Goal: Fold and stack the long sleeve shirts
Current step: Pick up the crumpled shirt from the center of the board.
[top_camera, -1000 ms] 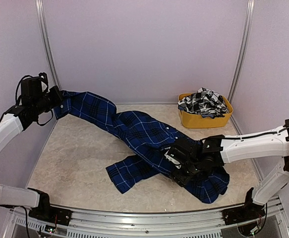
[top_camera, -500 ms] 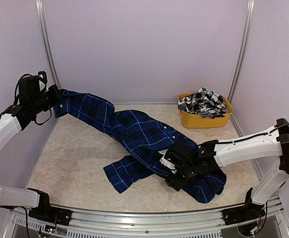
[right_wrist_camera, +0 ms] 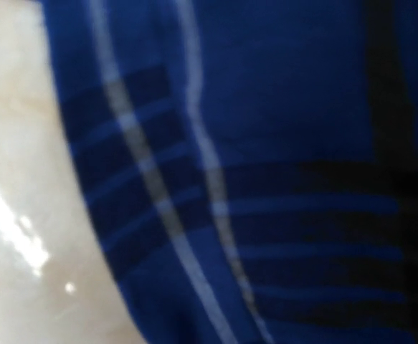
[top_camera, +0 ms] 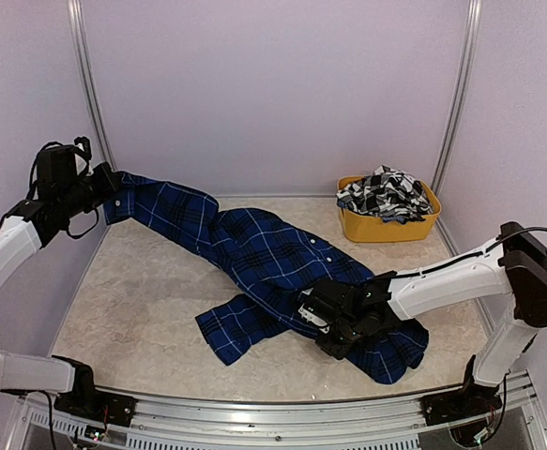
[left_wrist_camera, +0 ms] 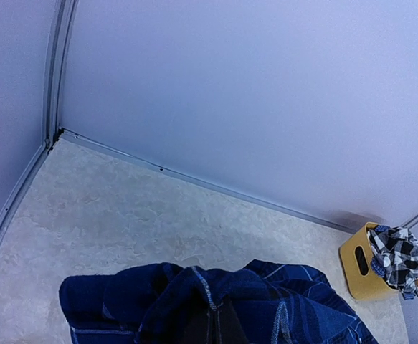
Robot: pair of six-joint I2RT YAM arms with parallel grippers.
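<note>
Left jaws clamp blue shirt (top_camera: 254,248) raised end; right jaws pressed into shirt, grip unclear.

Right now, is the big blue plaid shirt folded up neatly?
Not folded. The blue plaid cloth shirt lies stretched and crumpled across the table, one end held up by the left gripper.

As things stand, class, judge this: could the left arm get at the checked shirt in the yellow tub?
Probably not: the left gripper is shut on the blue shirt at the far-left corner; the checked shirt lies in the yellow tub, far right.
</note>
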